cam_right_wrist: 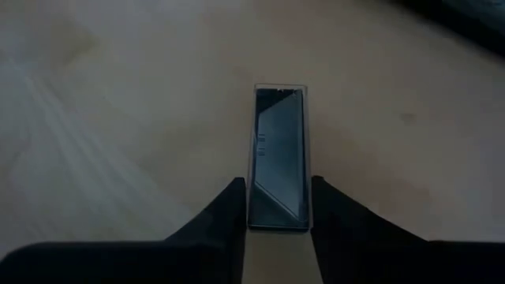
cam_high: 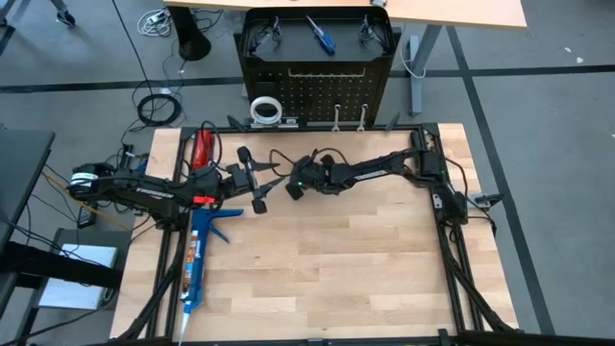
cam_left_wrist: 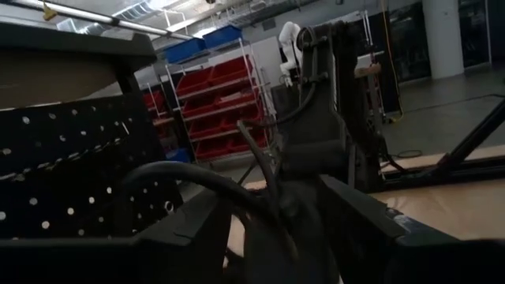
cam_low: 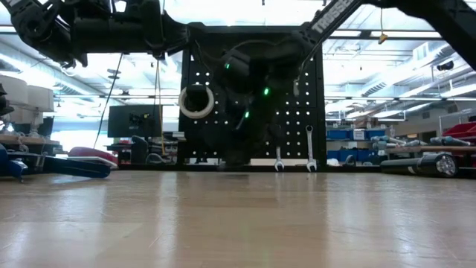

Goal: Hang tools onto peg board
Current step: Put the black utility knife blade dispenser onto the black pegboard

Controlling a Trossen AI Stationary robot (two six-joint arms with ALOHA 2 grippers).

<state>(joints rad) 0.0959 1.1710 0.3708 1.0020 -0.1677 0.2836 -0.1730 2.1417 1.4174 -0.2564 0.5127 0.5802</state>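
Observation:
The black peg board (cam_high: 317, 86) stands at the table's far edge. A white tape roll (cam_high: 266, 109) and two silver wrenches (cam_low: 279, 158) (cam_low: 310, 149) hang on its front. A blue-handled screwdriver (cam_high: 320, 37) and two safety glasses (cam_high: 261, 34) (cam_high: 377, 34) show at its top. Near the table's middle, in front of the board, my right gripper (cam_high: 291, 187) is shut on a small dark, pale-edged bar-shaped tool (cam_right_wrist: 278, 150). My left gripper (cam_high: 255, 181) stands open just left of it and holds nothing. My right gripper pinches the bar-shaped tool's near end (cam_right_wrist: 278, 213) between its two fingers, one finger (cam_right_wrist: 233, 201) on each long side. The fingers slant down toward the table's left and lie along the tool. The tool sticks out past the fingertips over the wooden table; whether its far end touches the table, I cannot tell.
A long blue caulking gun (cam_high: 197, 259) lies along the table's left edge, with a red-handled tool (cam_high: 202, 149) beyond it at the far left corner. The bare wooden tabletop (cam_high: 346, 259) stretches to the near and right edges. Cables run along the right arm.

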